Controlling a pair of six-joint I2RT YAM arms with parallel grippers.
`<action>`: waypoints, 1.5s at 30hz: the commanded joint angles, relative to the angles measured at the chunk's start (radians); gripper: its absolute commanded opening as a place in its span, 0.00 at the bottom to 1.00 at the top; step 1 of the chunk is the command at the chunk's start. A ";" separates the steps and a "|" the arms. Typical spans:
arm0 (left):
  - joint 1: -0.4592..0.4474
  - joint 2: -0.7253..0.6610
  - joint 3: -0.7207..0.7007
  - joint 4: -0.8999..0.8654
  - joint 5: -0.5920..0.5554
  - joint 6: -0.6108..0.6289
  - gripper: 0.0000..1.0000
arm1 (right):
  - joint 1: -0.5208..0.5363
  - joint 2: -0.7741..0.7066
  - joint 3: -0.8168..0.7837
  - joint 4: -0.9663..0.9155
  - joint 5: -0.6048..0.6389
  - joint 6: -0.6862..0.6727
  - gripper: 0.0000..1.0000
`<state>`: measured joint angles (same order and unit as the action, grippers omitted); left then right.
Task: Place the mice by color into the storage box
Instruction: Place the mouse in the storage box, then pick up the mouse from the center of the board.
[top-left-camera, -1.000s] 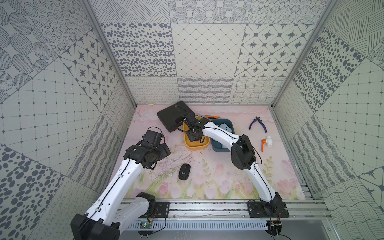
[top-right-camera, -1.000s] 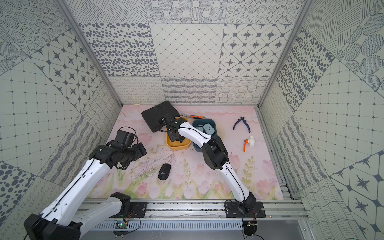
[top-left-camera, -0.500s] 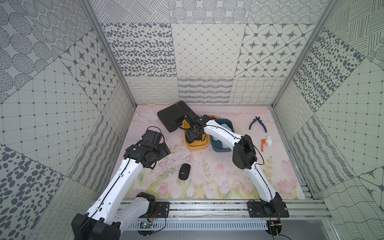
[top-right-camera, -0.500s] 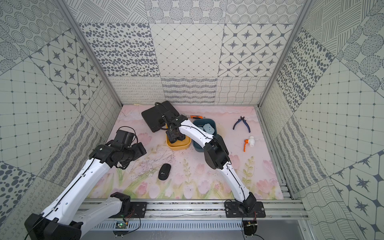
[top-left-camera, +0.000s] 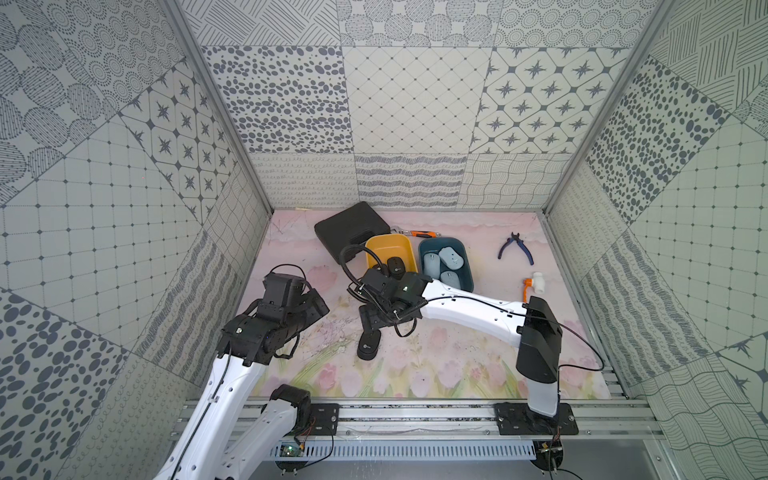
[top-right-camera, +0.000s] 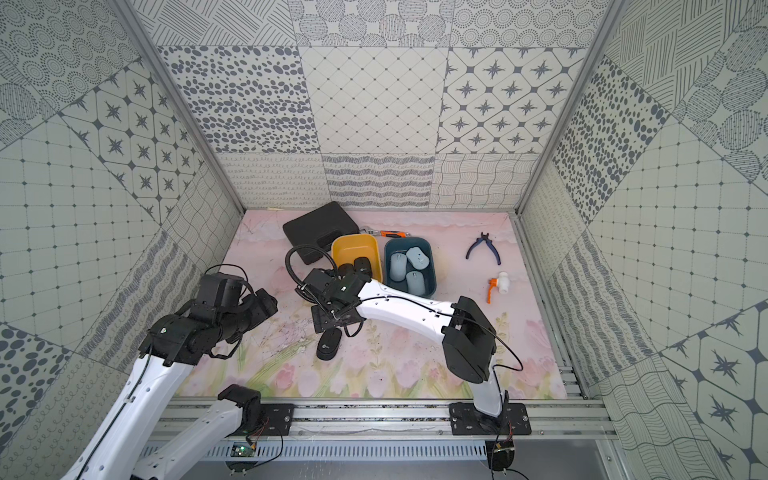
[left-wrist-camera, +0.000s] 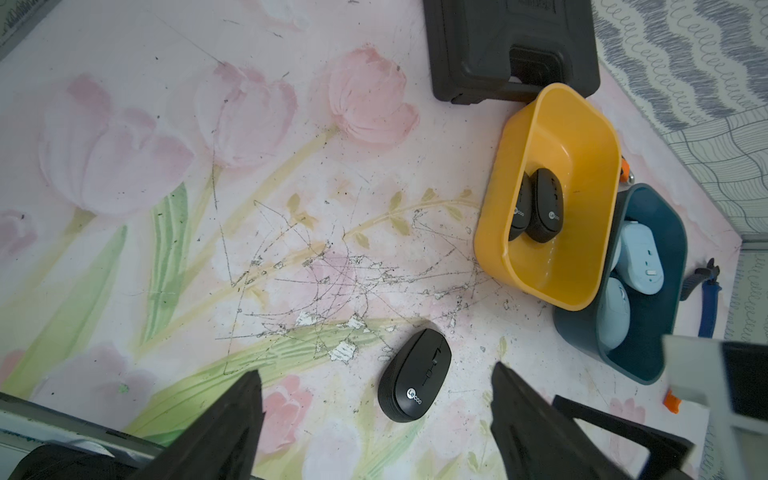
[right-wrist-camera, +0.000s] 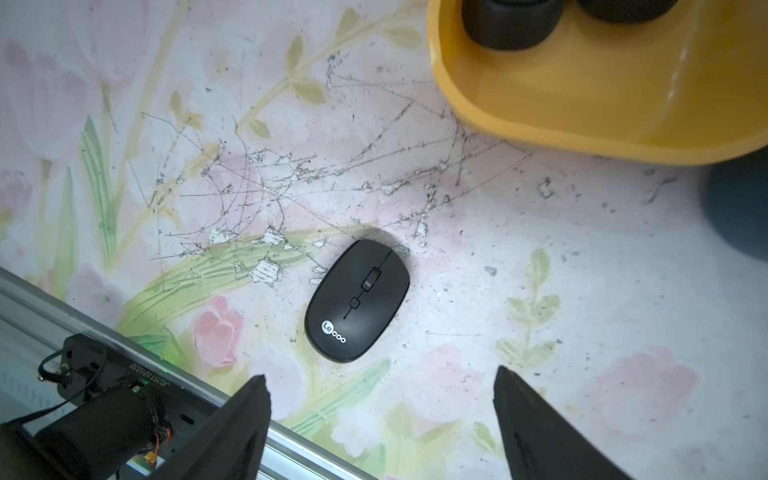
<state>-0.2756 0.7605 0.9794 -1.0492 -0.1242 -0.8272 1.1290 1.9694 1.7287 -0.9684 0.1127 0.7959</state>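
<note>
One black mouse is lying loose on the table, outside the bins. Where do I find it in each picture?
In a top view: mouse on the mat, below the yellow bin.
In a top view: mouse, same spot.
Left wrist: mouse just ahead of the open left claw.
Right wrist: mouse mid-picture, ahead of the open right claw.
Shared landmark: the yellow bin, in all four.

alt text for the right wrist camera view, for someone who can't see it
A black mouse with a white logo lies alone on a scratched floral mat, untouched, just ahead of the right gripper, whose fingers stand open. Beyond it, a yellow bin holds two more black mice, only partly in frame.
</note>
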 joint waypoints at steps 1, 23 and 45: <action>0.001 -0.072 0.007 -0.126 -0.071 -0.011 0.88 | 0.024 0.077 0.003 -0.009 -0.037 0.191 0.88; 0.000 -0.185 -0.063 -0.060 -0.006 -0.017 0.88 | 0.054 0.309 0.220 -0.101 -0.072 0.362 0.83; -0.002 -0.167 -0.086 -0.001 0.076 -0.009 0.89 | 0.043 0.385 0.288 -0.131 -0.101 0.383 0.82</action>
<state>-0.2756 0.5930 0.8955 -1.0836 -0.0807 -0.8520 1.1767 2.3184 1.9865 -1.0981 0.0242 1.1606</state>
